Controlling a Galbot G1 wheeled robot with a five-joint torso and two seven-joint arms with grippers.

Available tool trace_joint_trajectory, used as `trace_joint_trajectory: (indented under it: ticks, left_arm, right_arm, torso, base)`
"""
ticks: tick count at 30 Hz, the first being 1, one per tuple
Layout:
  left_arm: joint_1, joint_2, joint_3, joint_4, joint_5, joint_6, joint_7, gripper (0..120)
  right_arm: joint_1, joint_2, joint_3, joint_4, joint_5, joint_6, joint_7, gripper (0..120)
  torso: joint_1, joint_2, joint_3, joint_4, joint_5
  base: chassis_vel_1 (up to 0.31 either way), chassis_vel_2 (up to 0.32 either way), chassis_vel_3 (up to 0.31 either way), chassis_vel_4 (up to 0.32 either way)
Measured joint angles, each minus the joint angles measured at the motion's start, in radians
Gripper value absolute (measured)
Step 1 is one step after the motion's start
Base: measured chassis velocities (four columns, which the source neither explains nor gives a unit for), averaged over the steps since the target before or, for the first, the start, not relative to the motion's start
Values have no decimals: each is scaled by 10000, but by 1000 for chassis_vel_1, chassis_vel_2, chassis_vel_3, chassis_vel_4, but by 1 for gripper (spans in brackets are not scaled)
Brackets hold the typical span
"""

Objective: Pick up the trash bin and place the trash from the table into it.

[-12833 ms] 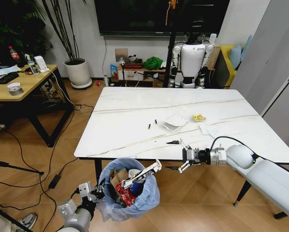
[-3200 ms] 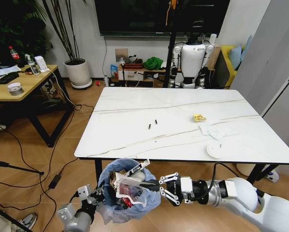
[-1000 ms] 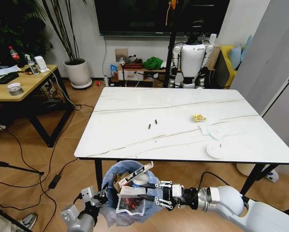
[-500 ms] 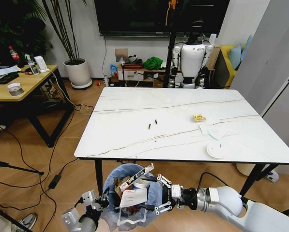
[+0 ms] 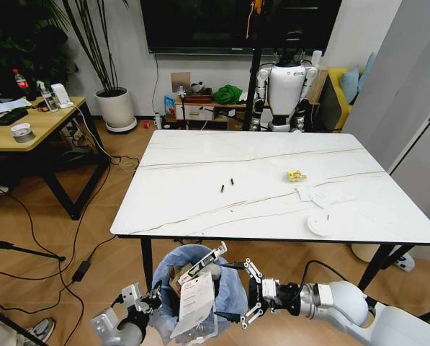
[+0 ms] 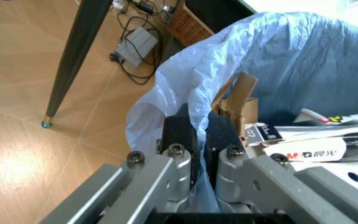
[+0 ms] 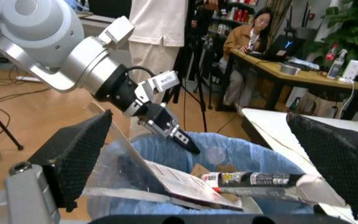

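Below the marble table (image 5: 200, 180) at 6 o'clock, the left gripper (image 6: 195, 140) pinched the trash bin (image 5: 193, 292) liner at the rim while the right gripper (image 5: 249, 294) stood spread wide and empty beside it, wood floor (image 5: 92, 223) around.

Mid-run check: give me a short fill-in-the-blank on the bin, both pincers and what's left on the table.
1. The left pincer is shut on the ____ of the trash bin.
2. The right pincer beside the bin has its fingers ____.
3. The white round disc lies on the ____.
4. The bin is lined with a light-____ plastic bag.

Missing words: rim; open; table; blue
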Motion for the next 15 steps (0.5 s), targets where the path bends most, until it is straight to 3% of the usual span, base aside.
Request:
trace_joint_trajectory:
  ticks: [15]
  left_arm:
    - [302,-46,-108,-107,379,7,-22,0]
  right_arm:
    - [-17,275,1515,-1244,646,358,339,100]
  torso:
    - [0,0,0,0,-1]
  base:
    - [0,0,0,0]
